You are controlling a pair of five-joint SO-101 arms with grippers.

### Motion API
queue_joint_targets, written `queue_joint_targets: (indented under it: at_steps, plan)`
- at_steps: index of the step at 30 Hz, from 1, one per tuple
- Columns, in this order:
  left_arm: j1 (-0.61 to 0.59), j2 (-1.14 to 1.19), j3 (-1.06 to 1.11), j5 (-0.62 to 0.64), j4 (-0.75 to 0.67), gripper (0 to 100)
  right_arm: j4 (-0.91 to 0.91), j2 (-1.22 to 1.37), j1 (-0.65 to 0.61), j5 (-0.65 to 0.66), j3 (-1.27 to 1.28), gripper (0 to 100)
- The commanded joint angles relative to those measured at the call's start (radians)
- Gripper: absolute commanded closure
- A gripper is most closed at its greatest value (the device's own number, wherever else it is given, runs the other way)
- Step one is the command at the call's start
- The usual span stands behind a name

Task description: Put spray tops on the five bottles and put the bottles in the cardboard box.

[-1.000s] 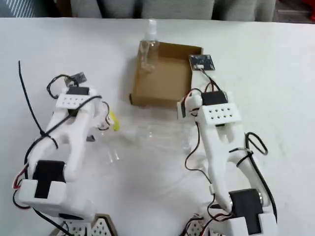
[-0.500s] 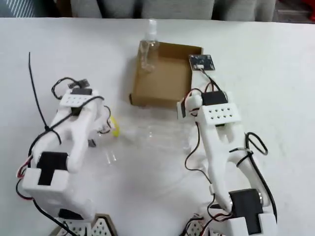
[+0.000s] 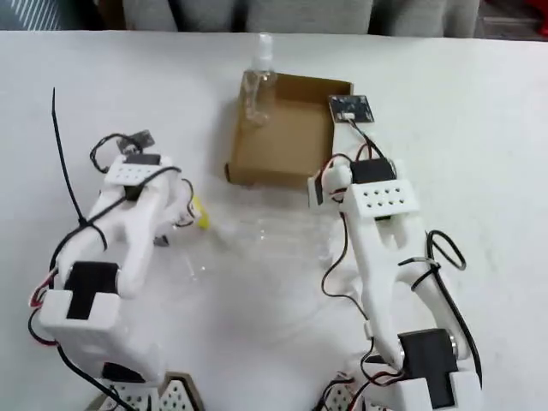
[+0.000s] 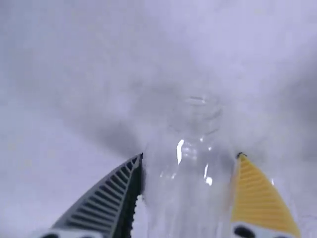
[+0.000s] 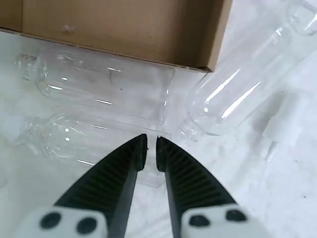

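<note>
The bottle [image 4: 193,163] is made of clear, glossy plastic, and the cardboard box [image 5: 124,25] is seen as matt brown paperboard. The left gripper [image 4: 189,158] is fitted with ribbed matt plastic fingers [image 4: 114,198], one grey, one yellow, while the right gripper [image 5: 147,146] is finished in black plastic.
</note>
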Motion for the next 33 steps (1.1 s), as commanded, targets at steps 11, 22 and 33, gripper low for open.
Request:
queue_joint_targets:
  at_steps: [11,22,33]
  plan:
    - [0.027,-0.018,0.012,-0.086,-0.054,93,-0.010,-0.035,0.005,0.011,-0.003,98.2]
    - [-0.108,-0.019,-0.147,-0.557,0.114,98,0.022,-0.045,-0.065,0.002,-0.003,98.2]
    - [-0.249,-0.007,-0.180,-0.647,0.008,98,0.054,-0.182,-0.274,0.002,0.009,98.1]
